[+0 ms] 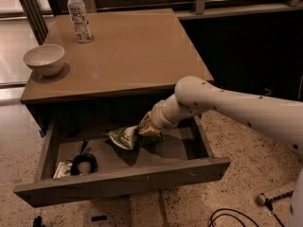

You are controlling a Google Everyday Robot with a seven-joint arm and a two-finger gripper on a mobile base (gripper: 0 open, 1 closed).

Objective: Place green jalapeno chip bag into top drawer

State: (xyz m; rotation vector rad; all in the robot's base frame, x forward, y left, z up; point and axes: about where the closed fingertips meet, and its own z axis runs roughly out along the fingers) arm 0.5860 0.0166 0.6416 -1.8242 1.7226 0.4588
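The green jalapeno chip bag (pixel 124 137) is a small wrinkly green and white bag held inside the open top drawer (pixel 123 179), just above its floor near the middle. My gripper (pixel 146 130) reaches in from the right at the end of the white arm and is shut on the bag's right end. The drawer is pulled far out below the table top, with its flat front panel toward the camera.
A white bowl (pixel 44 58) and a clear plastic bottle (pixel 78 14) stand on the wooden table (pixel 137 46). A black coiled cable (pixel 83 162) and a small white item (pixel 61 170) lie in the drawer's left end. Cables lie on the speckled floor at the lower right.
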